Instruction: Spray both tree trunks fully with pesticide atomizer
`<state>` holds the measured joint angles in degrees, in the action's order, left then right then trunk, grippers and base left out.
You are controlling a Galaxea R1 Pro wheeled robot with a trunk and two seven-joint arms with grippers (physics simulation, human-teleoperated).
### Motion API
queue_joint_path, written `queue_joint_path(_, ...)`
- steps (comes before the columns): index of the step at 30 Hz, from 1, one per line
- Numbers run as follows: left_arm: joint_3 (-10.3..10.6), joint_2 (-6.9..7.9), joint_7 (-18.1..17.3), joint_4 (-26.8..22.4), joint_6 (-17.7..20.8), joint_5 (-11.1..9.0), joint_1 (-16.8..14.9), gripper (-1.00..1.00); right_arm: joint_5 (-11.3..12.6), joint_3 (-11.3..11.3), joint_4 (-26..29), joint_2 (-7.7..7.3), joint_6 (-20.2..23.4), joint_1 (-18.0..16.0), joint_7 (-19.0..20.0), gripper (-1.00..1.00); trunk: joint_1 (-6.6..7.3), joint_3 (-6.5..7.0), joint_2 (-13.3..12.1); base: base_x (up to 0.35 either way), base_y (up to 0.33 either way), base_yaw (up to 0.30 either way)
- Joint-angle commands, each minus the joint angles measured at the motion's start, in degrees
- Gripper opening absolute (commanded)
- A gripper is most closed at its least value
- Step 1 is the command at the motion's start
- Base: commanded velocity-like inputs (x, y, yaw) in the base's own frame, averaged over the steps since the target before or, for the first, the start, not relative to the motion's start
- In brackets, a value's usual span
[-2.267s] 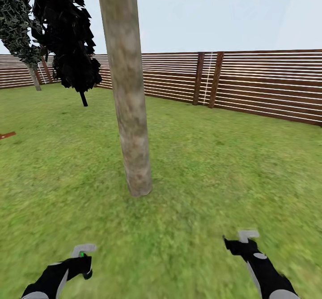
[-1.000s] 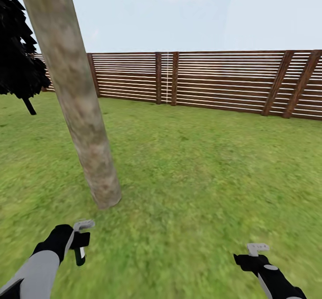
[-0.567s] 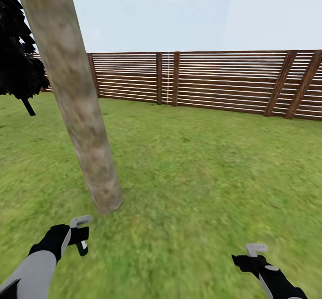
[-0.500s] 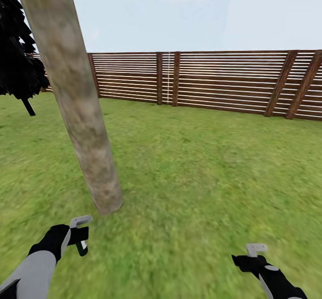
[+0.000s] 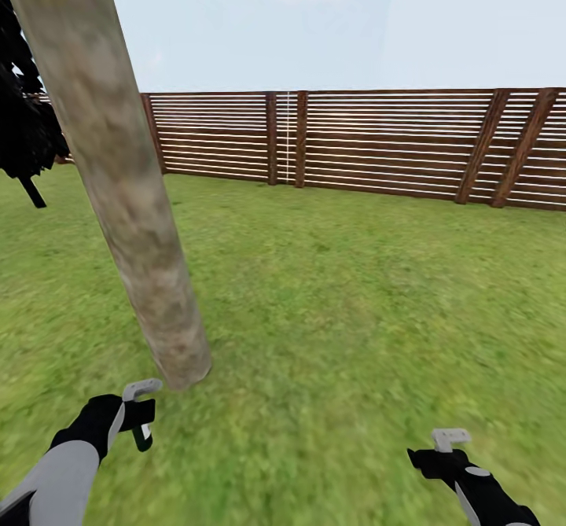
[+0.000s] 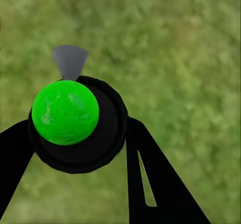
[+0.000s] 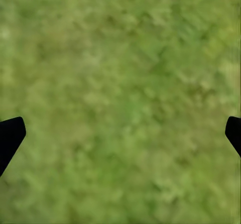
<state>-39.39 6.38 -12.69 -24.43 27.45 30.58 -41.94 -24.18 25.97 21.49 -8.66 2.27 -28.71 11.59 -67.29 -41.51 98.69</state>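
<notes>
With the view edged closer, the tree trunk fills the frame's left as the left gripper clenches the pesticide atomizer at lower left, likely spray-ready; right gripper spread, empty.

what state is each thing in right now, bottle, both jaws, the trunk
pesticide atomizer: held off the grass
left gripper: shut on the atomizer
right gripper: jaws spread wide, empty, above grass
tree trunk: leaning, bark bare, no specks visible
</notes>
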Motion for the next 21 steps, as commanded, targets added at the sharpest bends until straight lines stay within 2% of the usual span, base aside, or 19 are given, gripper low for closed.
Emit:
queue_joint_path(1, -0.47, -0.05, -0.49, -0.09, 0.16, 0.63, -0.04, -1.0, -0.42, 0.48, 0.13, 0.05, 0.23, -0.03, 0.46, 1.0, -0.01, -0.05, 0.03, 0.051, 0.041, -0.003)
queue_joint_path(12, 0.14, 0.04, -0.56, 0.3, 0.6, 1.18, 0.27, -1.0, -0.42, 0.48, 0.04, 0.05, 0.25, -0.03, 0.45, 1.0, -0.01, -0.05, 0.03, 0.037, 0.006, 0.0)
queue_joint_path(14, 0.25, 0.04, -0.57, 0.34, 0.86, 1.89, 0.28, -1.0, -0.42, 0.48, 0.04, 0.05, 0.24, -0.03, 0.45, 1.0, -0.01, -0.05, 0.03, 0.288, 0.084, 0.0)
queue_joint_path(17, 0.22, -0.01, -0.65, 0.0, 0.93, 4.17, 0.28, -1.0, -0.42, 0.48, 0.04, 0.05, 0.2, -0.03, 0.37, 1.0, -0.01, -0.05, 0.03, 0.104, 0.033, 0.0)
queue_joint_path(21, 0.16, 0.07, -0.66, -0.25, 1.05, 4.41, 0.23, -1.0, -0.42, 0.48, 0.04, 0.05, 0.19, -0.03, 0.36, 1.0, -0.66, -0.59, 1.23, 0.006, 0.002, 0.0)
